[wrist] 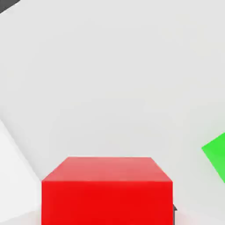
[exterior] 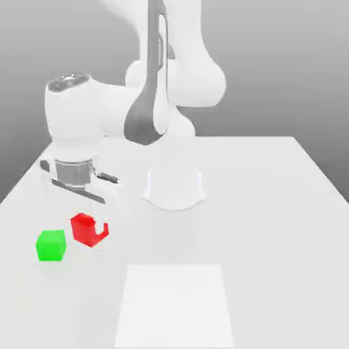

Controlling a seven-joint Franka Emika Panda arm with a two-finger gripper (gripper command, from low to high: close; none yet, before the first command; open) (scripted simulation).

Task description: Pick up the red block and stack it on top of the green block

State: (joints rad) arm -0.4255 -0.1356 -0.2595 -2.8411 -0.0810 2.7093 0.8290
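1. Exterior view: gripper (exterior: 95,228) clamped on the red block (exterior: 86,228), which sits low by the table (exterior: 272,218).
2. Green block (exterior: 51,245) just beside it, at its 8 o'clock, apart.
3. Next, I'd say: lift clear first, then centre over green, lower squarely.
4. Red block is a cube, no long axis; held slightly tilted.

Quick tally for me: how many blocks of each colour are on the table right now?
Red block: 1, held in the end effector, beside the green one
Green block: 1, on the table
Total: 2 blocks
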